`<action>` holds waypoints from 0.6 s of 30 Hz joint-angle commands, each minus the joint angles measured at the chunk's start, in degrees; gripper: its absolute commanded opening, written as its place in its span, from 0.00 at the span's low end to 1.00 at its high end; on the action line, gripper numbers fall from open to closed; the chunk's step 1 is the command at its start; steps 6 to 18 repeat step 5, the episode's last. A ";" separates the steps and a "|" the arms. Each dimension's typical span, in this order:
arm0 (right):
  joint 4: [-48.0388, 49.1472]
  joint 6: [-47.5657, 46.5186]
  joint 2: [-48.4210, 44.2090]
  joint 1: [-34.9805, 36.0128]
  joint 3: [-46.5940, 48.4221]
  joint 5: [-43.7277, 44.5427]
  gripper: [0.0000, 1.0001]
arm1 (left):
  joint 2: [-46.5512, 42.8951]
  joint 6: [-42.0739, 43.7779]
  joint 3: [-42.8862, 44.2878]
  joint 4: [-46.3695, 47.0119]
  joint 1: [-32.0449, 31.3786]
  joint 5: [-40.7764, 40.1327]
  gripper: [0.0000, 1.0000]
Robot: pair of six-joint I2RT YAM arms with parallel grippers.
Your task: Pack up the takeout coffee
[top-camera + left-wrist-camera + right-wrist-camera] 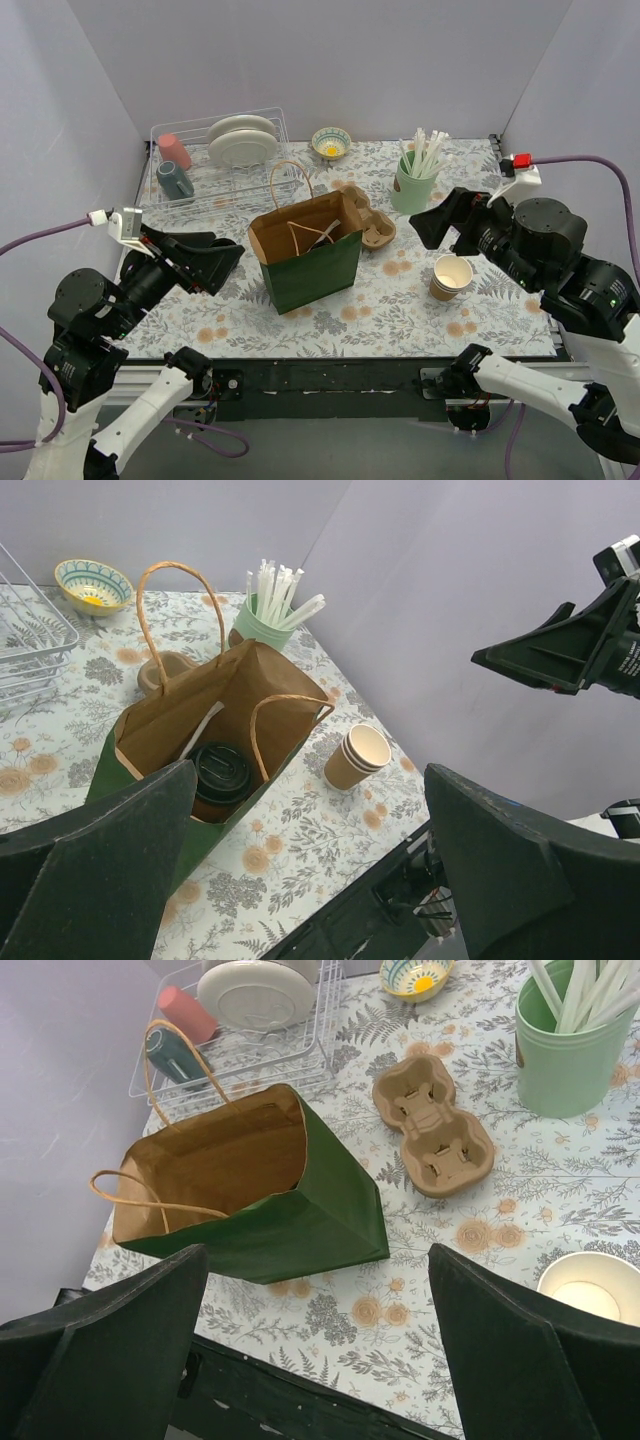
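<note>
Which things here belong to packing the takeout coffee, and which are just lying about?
Belongs to the job: takeout coffee, already standing inside the bag; green paper bag.

Just lying about: cardboard cup carrier; lidless paper cup; mint cup of straws; patterned bowl; dish rack.

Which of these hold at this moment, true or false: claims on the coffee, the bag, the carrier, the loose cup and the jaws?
1. The lidded takeout coffee sits inside the green paper bag. True.
2. The cardboard cup carrier holds a cup. False: its wells are empty.
3. The left gripper and right gripper both have open jaws, holding nothing. True.
4. The lidless paper cup lies tipped over. False: it stands upright on the table.
</note>
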 commanded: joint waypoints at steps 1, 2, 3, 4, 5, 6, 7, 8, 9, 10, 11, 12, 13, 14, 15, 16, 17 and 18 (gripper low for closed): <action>4.13 -0.65 -0.35 0.14 -0.07 0.89 0.99 | 1.08 0.22 1.12 -0.50 0.11 -0.27 0.98; 3.95 -0.91 0.00 0.14 0.01 0.89 0.99 | 1.17 0.31 1.12 -0.24 0.11 -0.35 0.98; 3.78 -1.17 0.27 0.14 0.19 0.71 0.99 | 1.26 0.40 1.30 -0.15 0.11 -0.44 0.98; 3.60 -1.09 0.62 0.14 0.28 0.80 0.98 | 1.61 0.66 1.39 -0.06 0.11 -0.44 0.98; 3.51 -1.09 0.80 0.14 0.36 0.80 0.99 | 1.61 0.75 1.56 0.12 0.11 -0.62 0.98; 3.51 -1.09 0.80 0.14 0.36 0.80 0.99 | 1.61 0.75 1.56 0.12 0.11 -0.62 0.98; 3.51 -1.09 0.80 0.14 0.36 0.80 0.99 | 1.61 0.75 1.56 0.12 0.11 -0.62 0.98; 3.51 -1.09 0.80 0.14 0.36 0.80 0.99 | 1.61 0.75 1.56 0.12 0.11 -0.62 0.98; 3.51 -1.09 0.80 0.14 0.36 0.80 0.99 | 1.61 0.75 1.56 0.12 0.11 -0.62 0.98; 3.51 -1.09 0.80 0.14 0.36 0.80 0.99 | 1.61 0.75 1.56 0.12 0.11 -0.62 0.98; 3.51 -1.09 0.80 0.14 0.36 0.80 0.99 | 1.61 0.75 1.56 0.12 0.11 -0.62 0.98; 3.51 -1.09 0.80 0.14 0.36 0.80 0.99 | 1.61 0.75 1.56 0.12 0.11 -0.62 0.98; 3.51 -1.09 0.80 0.14 0.36 0.80 0.99 | 1.61 0.75 1.56 0.12 0.11 -0.62 0.98; 3.51 -1.09 0.80 0.14 0.36 0.80 0.99 | 1.61 0.75 1.56 0.12 0.11 -0.62 0.98; 3.51 -1.09 0.80 0.14 0.36 0.80 0.99 | 1.61 0.75 1.56 0.12 0.11 -0.62 0.98; 3.51 -1.09 0.80 0.14 0.36 0.80 0.99 | 1.61 0.75 1.56 0.12 0.11 -0.62 0.98; 3.51 -1.09 0.80 0.14 0.36 0.80 0.99 | 1.61 0.75 1.56 0.12 0.11 -0.62 0.98; 3.51 -1.09 0.80 0.14 0.36 0.80 0.99 | 1.61 0.75 1.56 0.12 0.11 -0.62 0.98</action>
